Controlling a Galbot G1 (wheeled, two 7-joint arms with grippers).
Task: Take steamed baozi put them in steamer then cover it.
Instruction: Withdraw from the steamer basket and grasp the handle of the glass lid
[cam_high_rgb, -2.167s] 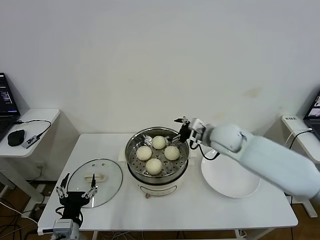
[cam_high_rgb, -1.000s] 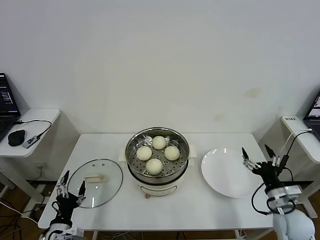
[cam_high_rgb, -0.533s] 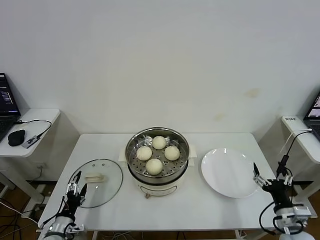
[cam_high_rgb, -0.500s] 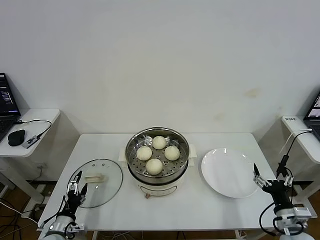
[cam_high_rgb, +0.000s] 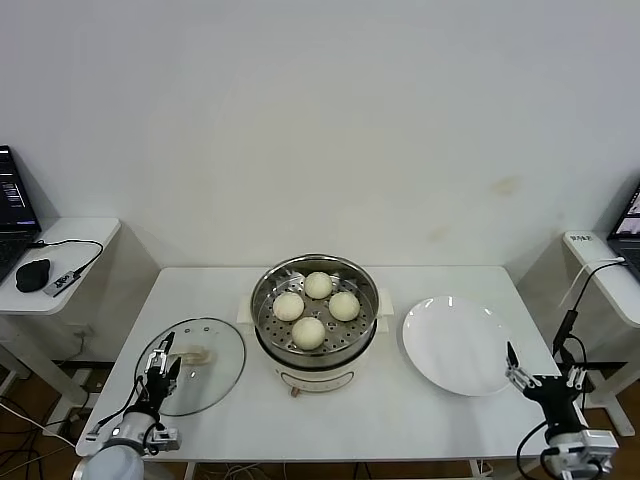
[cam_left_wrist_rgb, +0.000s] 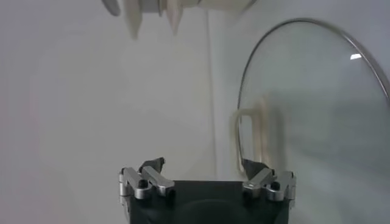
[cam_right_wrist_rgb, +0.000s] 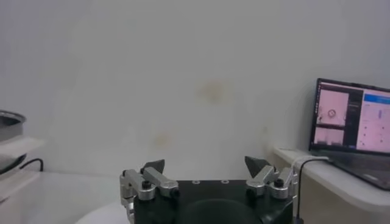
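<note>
A white table (cam_high_rgb: 400, 420) carries the steamer (cam_high_rgb: 316, 345), glass lid (cam_high_rgb: 205, 362) and plate (cam_high_rgb: 455, 345).

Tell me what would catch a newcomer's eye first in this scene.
The shiny steamer in the middle of the table, with four baozi in its basket. Its glass lid lies flat to the left with the open left gripper at its near edge; an empty white plate sits on the right.

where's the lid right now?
Head view: the glass lid lies flat on the table at the robot's left, beside the steamer and not on it. The left gripper, jaws open, hovers at its near edge.
</note>
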